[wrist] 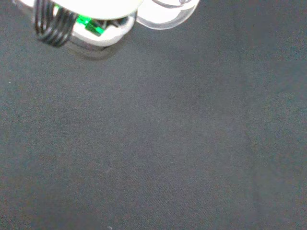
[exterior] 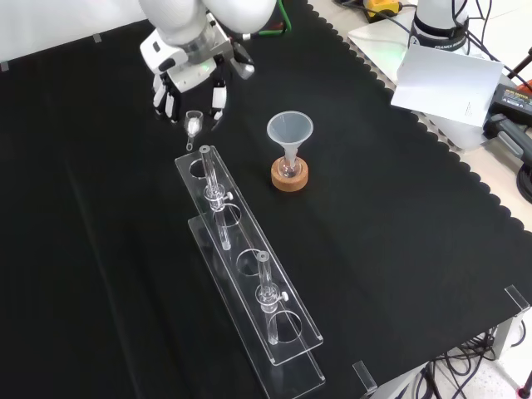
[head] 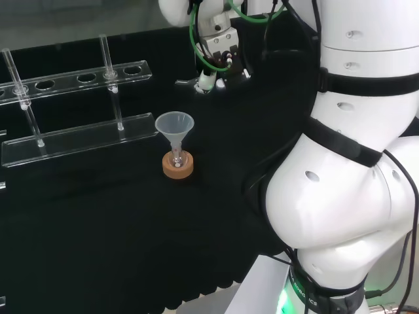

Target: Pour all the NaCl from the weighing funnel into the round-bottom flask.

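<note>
- Black cloth covers the bench (exterior: 399, 249); the ware on it is clear.
- Robot hand (exterior: 187, 79): at the top left of the front view, above the cloth, fingers (exterior: 218, 98) pointing down and curled about a small clear piece.
- Weighing funnel (exterior: 193, 125): held between those fingers, its narrow end near the far end of the rack; a little white matter shows inside it.
- Round-bottom flask (exterior: 288, 169): upright on a cork ring (exterior: 288, 178), right of the robot hand in the front view and well apart from it.
- Clear funnel (head: 174, 125): seated in the flask's neck, mouth upward.
- Clear rack (exterior: 249, 283): lies beside the flask and carries two upright tubes (exterior: 218, 204).
</note>
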`<state>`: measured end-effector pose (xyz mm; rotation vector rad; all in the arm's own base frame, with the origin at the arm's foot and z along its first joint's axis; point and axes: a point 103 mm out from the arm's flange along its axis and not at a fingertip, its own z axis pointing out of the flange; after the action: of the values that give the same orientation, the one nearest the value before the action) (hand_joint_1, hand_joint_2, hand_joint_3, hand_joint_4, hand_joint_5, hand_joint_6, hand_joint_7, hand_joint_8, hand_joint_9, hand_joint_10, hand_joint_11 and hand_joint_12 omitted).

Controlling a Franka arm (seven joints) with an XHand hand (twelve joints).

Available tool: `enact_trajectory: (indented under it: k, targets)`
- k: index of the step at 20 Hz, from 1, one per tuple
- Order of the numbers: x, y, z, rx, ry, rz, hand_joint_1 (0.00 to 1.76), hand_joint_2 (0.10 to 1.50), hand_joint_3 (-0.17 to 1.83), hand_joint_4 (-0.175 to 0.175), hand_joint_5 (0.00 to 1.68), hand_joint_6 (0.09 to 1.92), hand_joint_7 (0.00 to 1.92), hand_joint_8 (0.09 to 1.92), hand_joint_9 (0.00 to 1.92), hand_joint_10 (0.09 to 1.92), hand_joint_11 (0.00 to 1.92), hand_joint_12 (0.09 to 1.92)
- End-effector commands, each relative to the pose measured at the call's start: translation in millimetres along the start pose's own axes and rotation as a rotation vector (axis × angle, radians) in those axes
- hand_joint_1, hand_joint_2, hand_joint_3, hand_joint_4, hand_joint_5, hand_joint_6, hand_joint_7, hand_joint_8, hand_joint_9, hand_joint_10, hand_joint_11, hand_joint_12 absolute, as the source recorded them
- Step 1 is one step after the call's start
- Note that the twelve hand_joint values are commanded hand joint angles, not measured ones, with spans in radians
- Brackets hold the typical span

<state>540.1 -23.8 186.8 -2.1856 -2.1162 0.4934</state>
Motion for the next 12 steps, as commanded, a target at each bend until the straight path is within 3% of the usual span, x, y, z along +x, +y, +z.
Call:
enact_trajectory:
  k: [1,12]
  targets:
    - [-2,-32,-17,0.027,-0.021,0.025,1.14,0.65,0.64,0.175,1.32,0.58,0.66,0.63,1.05,0.30,0.89,0.99]
    - [-13,-82,-46,0.031,-0.035,0.058,1.14,0.65,0.64,0.175,1.32,0.59,0.64,0.64,1.04,0.29,0.87,1.00]
